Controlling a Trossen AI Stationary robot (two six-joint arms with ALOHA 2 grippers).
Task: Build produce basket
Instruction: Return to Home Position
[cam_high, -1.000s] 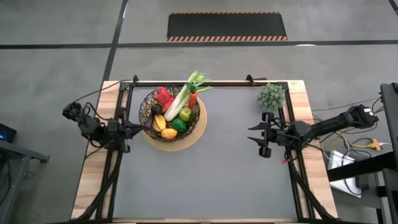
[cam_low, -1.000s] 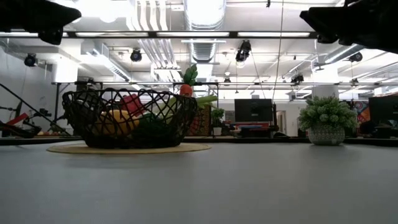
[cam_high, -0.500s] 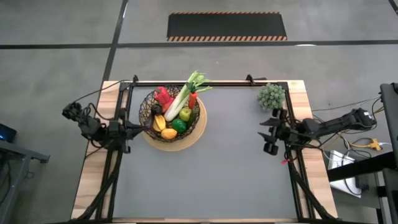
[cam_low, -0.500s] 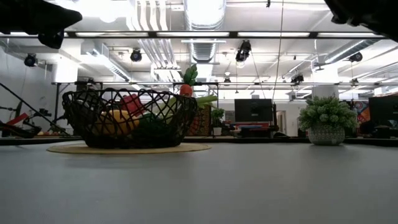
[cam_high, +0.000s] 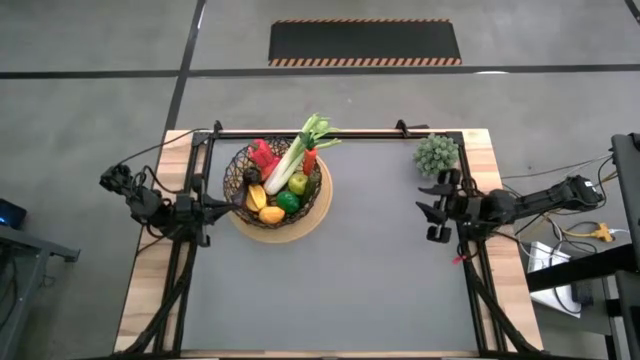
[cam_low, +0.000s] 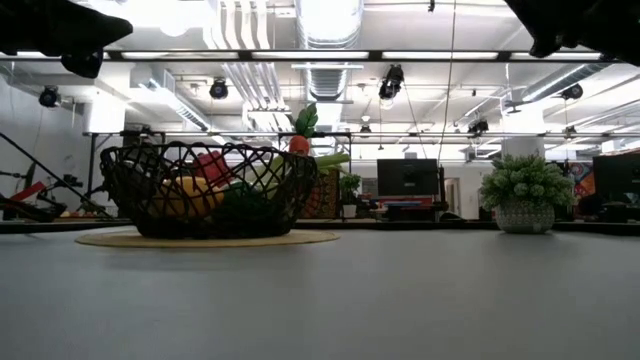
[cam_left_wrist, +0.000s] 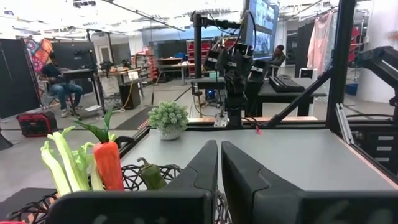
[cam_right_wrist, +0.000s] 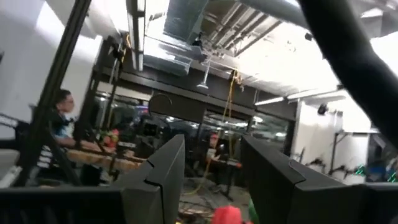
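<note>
The basket (cam_high: 240, 172), a dark wire bowl on a tan disc (cam_high: 300, 228), stands at the table's far left and shows in the low view (cam_low: 200, 190). Inside lies the produce: a leek (cam_high: 295, 155) sticking out over the far rim, red peppers (cam_high: 262, 155), a carrot (cam_left_wrist: 109, 163), a lemon (cam_high: 270, 214) and a green apple (cam_high: 298, 183). My left gripper (cam_high: 222, 207) hovers shut and level beside the basket's left rim, fingers together (cam_left_wrist: 219, 168). My right gripper (cam_high: 430, 210) hangs open near the table's right edge, tipped upward, nothing between its fingers (cam_right_wrist: 214, 174).
A spiky grey-green plant (cam_high: 437, 153) in a pot stands at the far right corner, just beyond my right gripper, and shows in the low view (cam_low: 525, 195). The grey mat (cam_high: 360, 270) spreads between the basket and the right arm. A black frame (cam_high: 330, 132) runs along the table's far edge.
My right gripper has drawn back a little toward the table's right edge and tipped upward, its fingers staying apart. The basket and the produce have kept still.
</note>
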